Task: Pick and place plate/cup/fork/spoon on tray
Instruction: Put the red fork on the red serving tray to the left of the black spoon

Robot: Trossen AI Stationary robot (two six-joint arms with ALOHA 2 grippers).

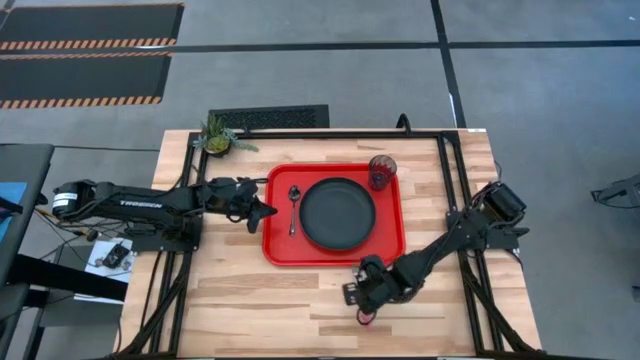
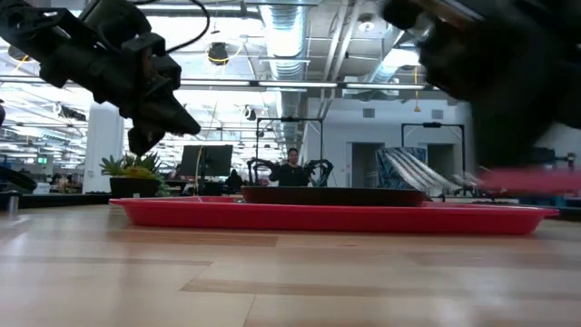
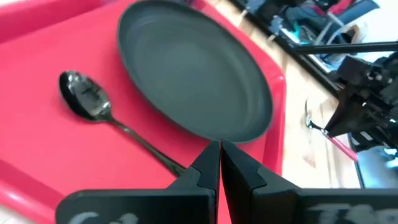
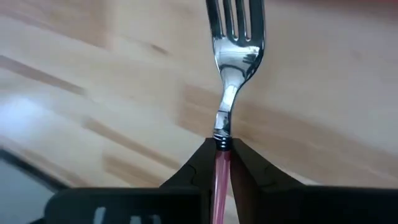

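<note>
The red tray (image 1: 280,245) lies mid-table. On it rest the black plate (image 1: 338,213), the dark spoon (image 1: 293,208) left of the plate, and the cup (image 1: 382,171), upright in the far right corner. My left gripper (image 1: 268,211) is shut and empty over the tray's left rim; its wrist view shows the spoon (image 3: 87,102) and the plate (image 3: 193,74) ahead. My right gripper (image 1: 364,300) is near the tray's near edge, shut on the fork (image 4: 235,50). My right gripper pinches the fork's red-pink handle (image 4: 220,163) between its two fingers, right where the handle meets the metal neck. The fork lies along the fingers, with the tines (image 4: 236,18) pointing ahead of them. In the low view the handle (image 2: 531,180) shows about level, above the tabletop.
A small potted plant (image 1: 216,137) stands at the table's far left corner. Bare wood lies along the near side of the table (image 1: 300,310). A person (image 2: 292,168) sits in the room beyond the table.
</note>
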